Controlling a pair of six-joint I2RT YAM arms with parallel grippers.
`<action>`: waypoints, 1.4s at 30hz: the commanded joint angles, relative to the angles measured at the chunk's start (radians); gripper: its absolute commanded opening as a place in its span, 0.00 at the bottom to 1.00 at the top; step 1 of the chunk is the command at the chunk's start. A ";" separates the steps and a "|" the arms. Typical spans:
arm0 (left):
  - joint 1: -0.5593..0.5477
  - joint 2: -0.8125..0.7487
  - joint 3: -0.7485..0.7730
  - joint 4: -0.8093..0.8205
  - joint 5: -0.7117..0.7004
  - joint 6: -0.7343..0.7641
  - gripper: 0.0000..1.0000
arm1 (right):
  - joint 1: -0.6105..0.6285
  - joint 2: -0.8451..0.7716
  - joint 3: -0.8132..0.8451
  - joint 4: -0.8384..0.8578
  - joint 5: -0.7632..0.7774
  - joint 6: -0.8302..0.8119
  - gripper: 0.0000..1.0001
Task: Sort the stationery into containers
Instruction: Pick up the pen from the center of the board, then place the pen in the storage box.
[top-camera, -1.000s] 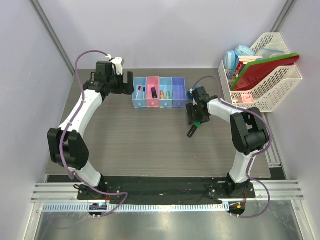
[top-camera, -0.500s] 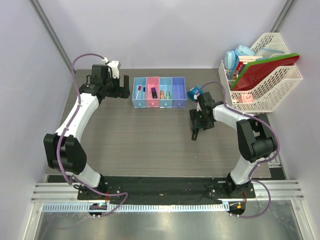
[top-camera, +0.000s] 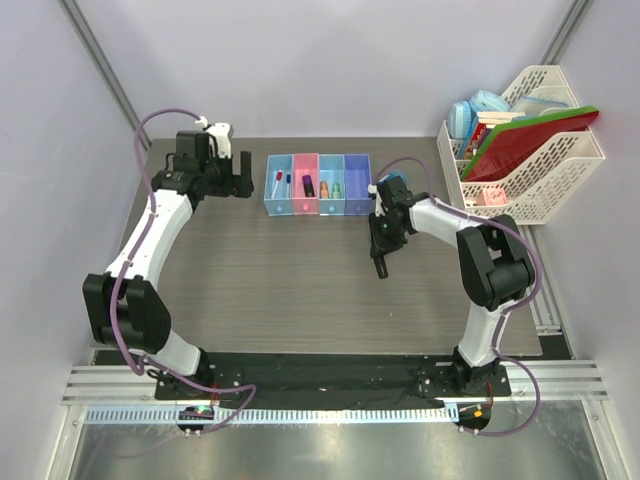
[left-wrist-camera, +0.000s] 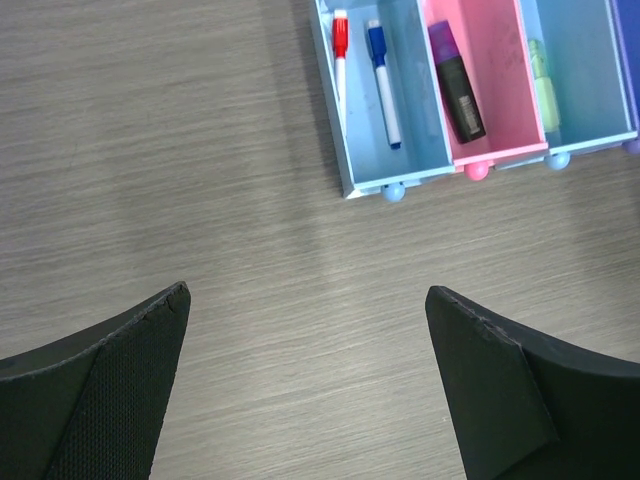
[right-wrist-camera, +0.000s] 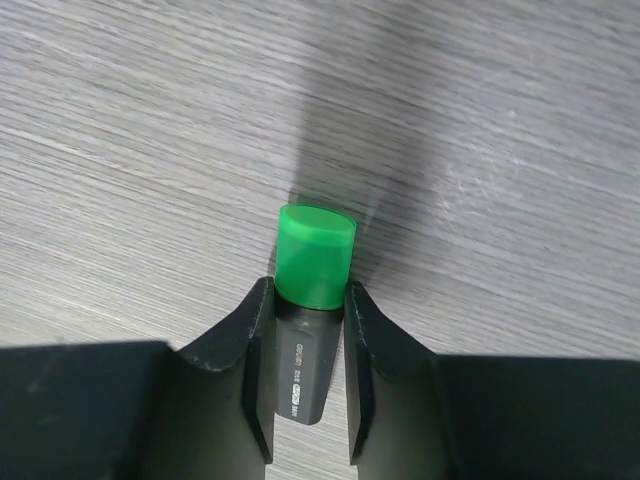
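The row of four bins stands at the back middle of the table. In the left wrist view the first light blue bin holds a red-capped pen and a blue-capped pen. The pink bin holds a purple highlighter. My right gripper is shut on a green-capped black highlighter just above the table, in front of and to the right of the bins. A blue roll lies behind that arm. My left gripper is open and empty, left of the bins.
A big white lattice file rack with red and green folders stands at the back right. The third bin holds an orange bit and a pale-green bit. The purple-blue bin is at the row's right end.
My right gripper has swung left, toward the bins, with the green highlighter held in it. My left gripper has drawn back to the left, away from the bins.
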 joint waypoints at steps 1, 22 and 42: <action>0.008 -0.029 -0.044 0.016 0.026 0.005 1.00 | 0.012 0.077 0.020 -0.086 -0.038 -0.054 0.01; 0.010 0.088 -0.093 0.060 0.027 -0.018 1.00 | 0.078 0.288 0.831 -0.220 -0.277 0.004 0.01; 0.008 0.130 -0.128 0.071 0.032 -0.013 1.00 | 0.119 0.551 1.166 0.054 -0.352 0.021 0.01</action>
